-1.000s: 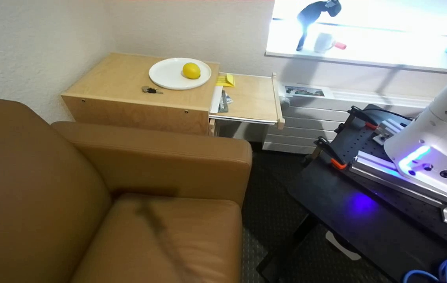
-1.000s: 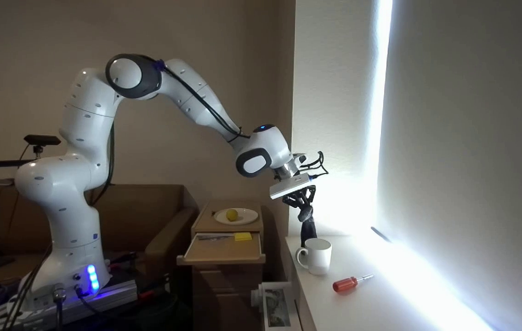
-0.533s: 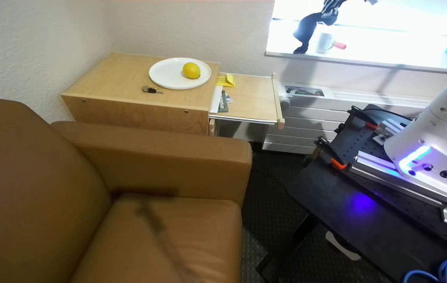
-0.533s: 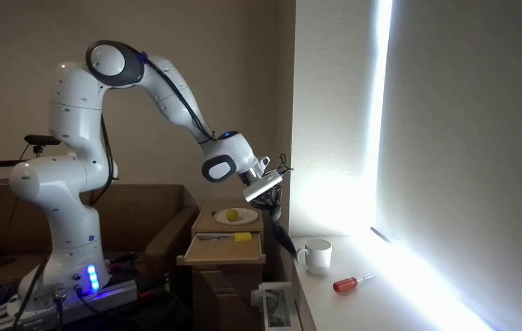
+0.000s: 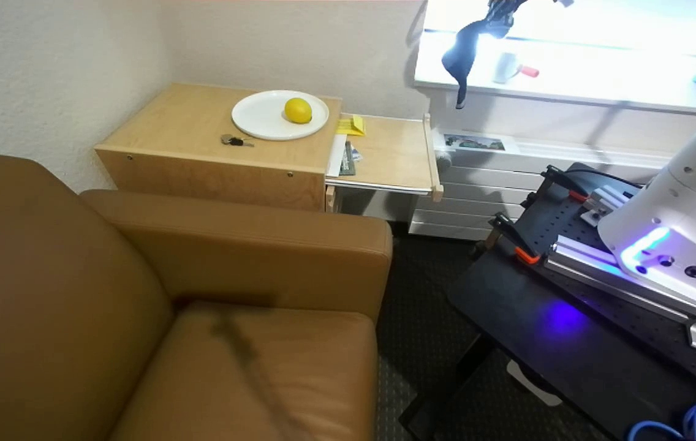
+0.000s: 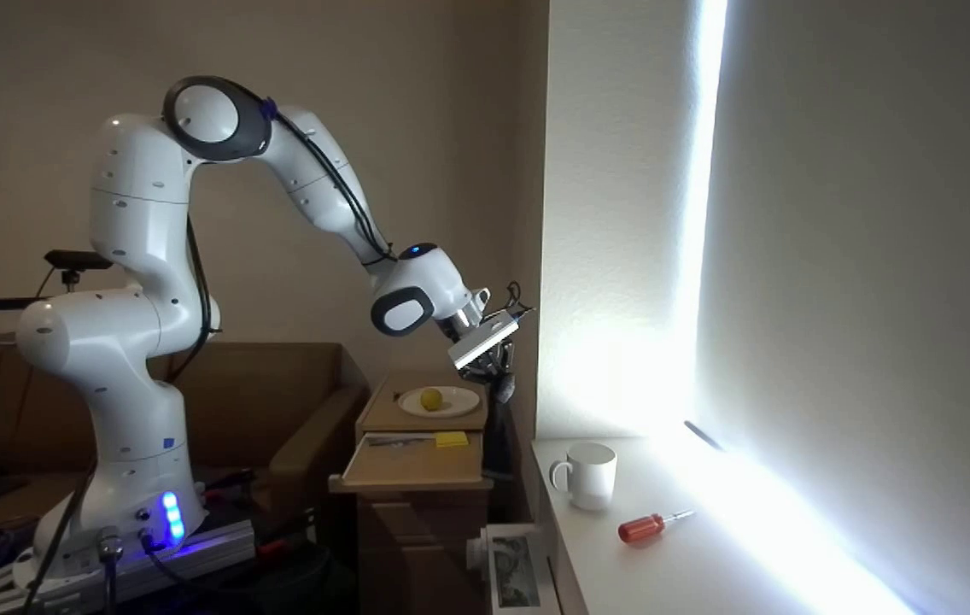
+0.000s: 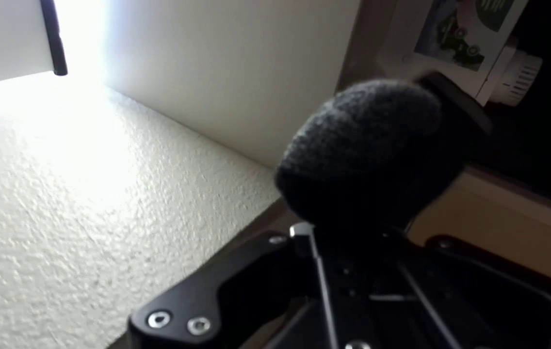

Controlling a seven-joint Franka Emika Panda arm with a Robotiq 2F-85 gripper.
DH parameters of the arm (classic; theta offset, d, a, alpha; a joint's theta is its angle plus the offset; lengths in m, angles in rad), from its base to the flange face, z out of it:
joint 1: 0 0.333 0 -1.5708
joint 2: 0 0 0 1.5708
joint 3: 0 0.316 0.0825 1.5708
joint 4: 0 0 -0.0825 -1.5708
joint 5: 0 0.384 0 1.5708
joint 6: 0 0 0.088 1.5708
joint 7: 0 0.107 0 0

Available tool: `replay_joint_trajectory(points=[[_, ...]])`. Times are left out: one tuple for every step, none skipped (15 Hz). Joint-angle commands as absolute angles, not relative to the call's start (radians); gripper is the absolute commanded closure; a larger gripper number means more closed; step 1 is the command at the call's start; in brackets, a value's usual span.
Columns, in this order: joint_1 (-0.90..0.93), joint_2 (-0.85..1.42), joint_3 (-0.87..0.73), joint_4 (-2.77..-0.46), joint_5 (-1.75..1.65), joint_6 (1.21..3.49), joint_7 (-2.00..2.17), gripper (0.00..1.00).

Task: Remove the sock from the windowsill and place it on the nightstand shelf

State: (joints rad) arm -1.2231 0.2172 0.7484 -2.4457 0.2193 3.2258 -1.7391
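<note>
Standing at the left in an exterior view, the white arm (image 6: 131, 316) arches toward the right, blue lights (image 6: 171, 515) glowing on its base. Behind it sits a brown leather armchair (image 6: 259, 401). Next comes the light-wood nightstand surface (image 6: 378, 416), with a white plate (image 6: 461, 407) on it and a yellow fruit (image 6: 431, 399) on the plate; a set of keys (image 5: 237, 141) lies just beside the plate. Lower down, the nightstand shelf (image 6: 417, 470) juts out, carrying a yellow pad (image 6: 452, 439) and some flat papers (image 5: 336, 156) toward its inner end. Further right, the fingers (image 7: 303, 237) are clenched on the sock (image 7: 363, 131), a dark cloth with a grey patch. It hangs limp in the air beneath them, off the windowsill (image 6: 622, 581), between that ledge and the nightstand shelf, touching neither. Lower still is a white radiator (image 5: 483, 202) with a coloured picture (image 6: 515, 571) on top; the wrist view shows a white knob (image 7: 518, 80) beside the picture. On the windowsill a white mug (image 6: 592, 474) stands upright, its handle toward the left, and to its right lies a red-handled screwdriver (image 6: 643, 529), near but apart.
</note>
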Motion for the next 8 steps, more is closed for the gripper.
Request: replay_joint_trajectory(points=[[-1.309,0.142,0.976,-2.550,0.215,3.244,-1.783,0.98],[-1.330,0.137,1.034,-2.565,0.209,3.252,-1.794,0.98],[-1.351,0.123,1.097,-2.582,0.204,3.240,-1.798,0.98],[-1.366,0.107,1.155,-2.600,0.202,3.233,-1.800,0.98],[-1.379,0.090,1.206,-2.624,0.200,3.226,-1.801,0.98],[-1.385,0.081,1.239,-2.636,0.196,3.205,-1.806,0.98],[-1.376,0.058,1.254,-2.659,0.196,3.196,-1.804,0.98],[-1.378,0.045,1.280,-2.679,0.194,3.193,-1.812,0.98]])
